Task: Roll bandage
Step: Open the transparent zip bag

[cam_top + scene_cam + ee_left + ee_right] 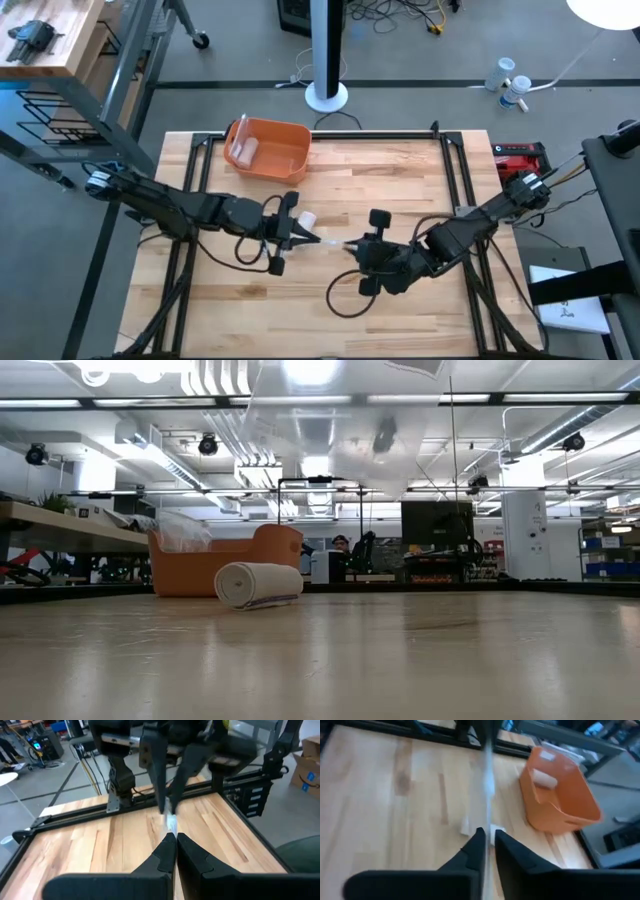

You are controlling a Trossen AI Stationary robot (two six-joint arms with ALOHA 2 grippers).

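Left gripper [312, 238] sits mid-table, pointing toward the right gripper [352, 246], both tips facing each other with a thin white bandage strip [333, 241] stretched between them. We see in the left wrist view the left fingers [165, 851] pinched nearly together on the strip [171, 822], which runs up to the other arm's gripper. In the right wrist view the right fingers [476, 845] are also close together, with only a narrow slit, and the strip [487, 775] runs away from them toward the left arm. So both grippers look clamped on the strip, 1 at each end, held taut above the table [400, 170].

A white bandage roll [305, 217] lies on the wood just beside the left gripper, on the far side toward the bin [285, 148]. In the low view the roll [258, 584] lies on its side in front of the orange bin [200, 565], and the strip shows overhead as a pale sheet, blurred. We cannot tell whether the strip is joined to that roll.

The orange bin sits at the table's far edge, left of centre, with 2 items inside [243, 150], a pale roll and a clear plastic wrapper. In the right wrist view it [560, 790] is beyond the strip.

Both arms reach in from the table's sides, left arm [170, 205] from the left, right arm [480, 225] from the right.
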